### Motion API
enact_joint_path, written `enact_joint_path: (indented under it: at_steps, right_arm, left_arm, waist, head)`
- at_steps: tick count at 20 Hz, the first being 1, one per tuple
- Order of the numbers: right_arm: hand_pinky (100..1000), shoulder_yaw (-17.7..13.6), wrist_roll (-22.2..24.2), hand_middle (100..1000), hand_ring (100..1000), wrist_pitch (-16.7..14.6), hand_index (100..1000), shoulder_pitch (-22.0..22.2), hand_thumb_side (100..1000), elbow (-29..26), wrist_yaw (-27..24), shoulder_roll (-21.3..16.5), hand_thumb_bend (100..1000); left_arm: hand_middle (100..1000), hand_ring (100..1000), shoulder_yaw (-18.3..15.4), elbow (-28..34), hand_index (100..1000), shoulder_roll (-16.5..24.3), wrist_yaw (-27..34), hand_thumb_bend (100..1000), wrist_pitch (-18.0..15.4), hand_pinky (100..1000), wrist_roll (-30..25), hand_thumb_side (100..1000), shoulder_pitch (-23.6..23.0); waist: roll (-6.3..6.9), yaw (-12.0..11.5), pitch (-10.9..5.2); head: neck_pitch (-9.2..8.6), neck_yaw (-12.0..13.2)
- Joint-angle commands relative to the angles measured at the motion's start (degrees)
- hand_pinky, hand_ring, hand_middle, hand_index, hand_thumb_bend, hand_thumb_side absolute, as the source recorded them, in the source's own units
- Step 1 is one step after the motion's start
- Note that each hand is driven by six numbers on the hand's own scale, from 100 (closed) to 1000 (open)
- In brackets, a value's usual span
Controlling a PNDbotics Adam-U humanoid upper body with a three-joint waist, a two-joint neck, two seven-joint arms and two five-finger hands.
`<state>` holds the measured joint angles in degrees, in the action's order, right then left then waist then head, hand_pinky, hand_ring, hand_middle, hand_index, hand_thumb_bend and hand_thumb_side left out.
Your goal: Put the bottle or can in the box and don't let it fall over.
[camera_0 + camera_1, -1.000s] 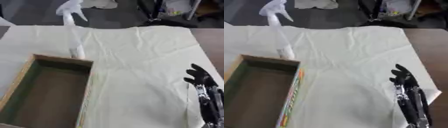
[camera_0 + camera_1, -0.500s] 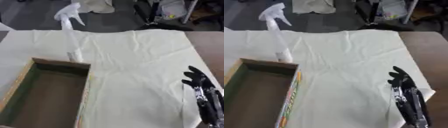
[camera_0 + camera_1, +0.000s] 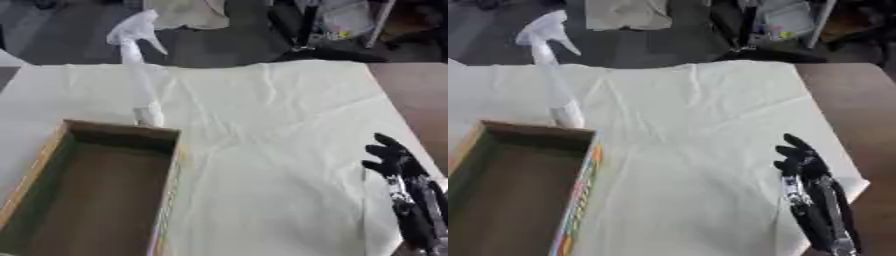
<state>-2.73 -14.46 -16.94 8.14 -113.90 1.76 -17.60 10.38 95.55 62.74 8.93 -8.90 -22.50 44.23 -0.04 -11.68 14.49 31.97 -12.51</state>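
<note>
Upright spray bottle (image 3: pixel 138 70) (seemingly white) behind box (image 3: pixel 96 190)

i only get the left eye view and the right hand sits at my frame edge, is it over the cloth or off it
Observer: Over it. The right eye view shows the right hand open above the cloth, and the cloth's near right corner ends just past the wrist, with bare brown table beyond.
Operator: ok and the box wall facing the hand, i only see a sliver
Observer: In the right eye view that outer side of the box is printed, with orange and green bands along it.
</note>
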Motion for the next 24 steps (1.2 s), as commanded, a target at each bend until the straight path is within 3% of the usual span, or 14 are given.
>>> enact_joint_path:
  at_steps: [1,6,12,24]
  right_arm:
    - [775,0.1,0.19,903,867,0.07,756,-0.1,747,-0.69,-0.25,-1.59,100]
    - [775,0.17,0.23,903,867,0.08,756,-0.15,747,-0.69,-0.05,-1.66,100]
    - [775,0.22,0.24,902,867,0.31,756,-0.51,750,-0.69,-0.13,-1.38,100]
    - [775,0.67,0.58,904,868,1.52,756,-1.26,759,-0.69,-0.09,-0.9,100]
  left_arm:
    - [761,800,0.49,-4.11,837,-0.53,-1.83,100,-1.34,918,-4.58,557,3.56]
    - [776,813,1.87,-11.66,849,-4.69,-4.82,100,-2.86,935,-14.75,624,9.89]
    - [784,821,0.91,-18.2,854,-8.02,-6.49,100,-4.79,948,-24.6,667,14.41]
    - [820,860,-0.1,-23.09,875,-12.85,-8.86,100,-6.01,981,-25.33,627,20.04]
  waist:
    - [0.32,-0.05,-1.33]
    - [0.36,-0.01,-1.24]
    - [0.18,0.09,-0.91]
    - [0.42,1.25,-0.31]
  head:
    - [-0.94,0.11]
    - [-1.4,0.31]
    - [-1.61,0.55]
    - [-1.05,2.09]
